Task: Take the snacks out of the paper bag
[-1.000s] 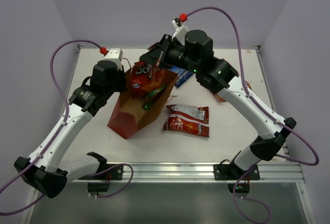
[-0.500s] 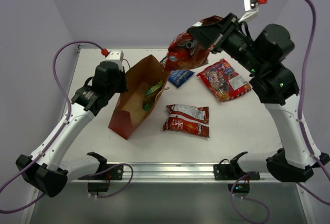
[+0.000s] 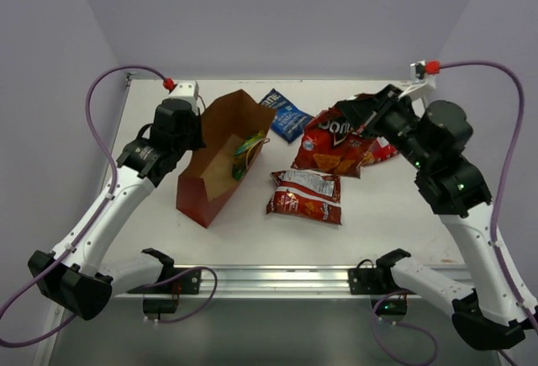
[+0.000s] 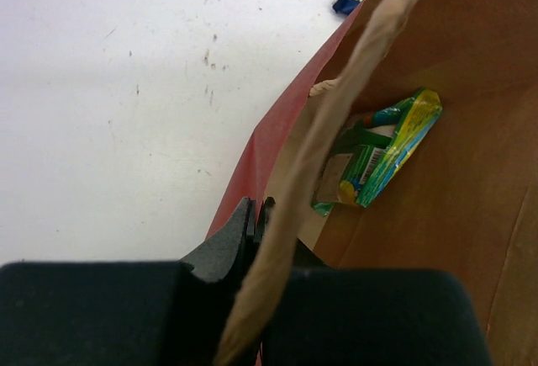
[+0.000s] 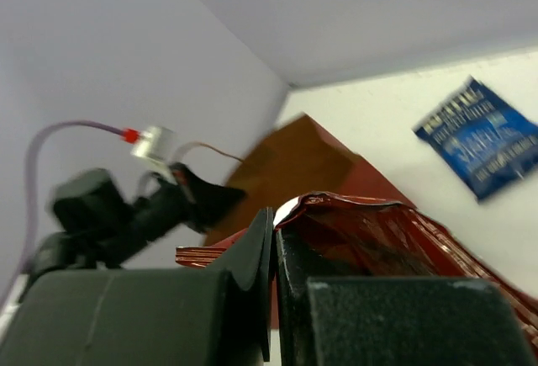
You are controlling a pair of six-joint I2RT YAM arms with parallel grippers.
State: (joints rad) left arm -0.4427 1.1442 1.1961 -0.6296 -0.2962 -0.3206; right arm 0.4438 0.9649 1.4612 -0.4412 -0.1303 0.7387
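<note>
The red paper bag point(image 3: 195, 191) stands on the table with its brown inside open upward. My left gripper point(image 3: 196, 133) is shut on its back rim point(image 4: 336, 122). A green-yellow packet point(image 3: 247, 152) lies inside the bag and also shows in the left wrist view point(image 4: 382, 151). My right gripper point(image 3: 353, 114) is shut on the top edge of the larger red packet point(image 3: 332, 145), holding it high over the table right of the bag; the right wrist view shows that packet point(image 5: 387, 231) pinched. A blue packet point(image 3: 283, 114) and a red-and-silver packet point(image 3: 306, 195) lie on the table.
Another red packet point(image 3: 384, 152) lies mostly hidden behind the held one. Walls close the table at the back and both sides. A metal rail point(image 3: 277, 279) runs along the near edge. The left arm point(image 5: 126, 214) shows in the right wrist view, beyond the bag point(image 5: 303, 160).
My right gripper pulled the larger red packet up out of the bag and swung it right. The left gripper has kept hold of the bag's rim.
</note>
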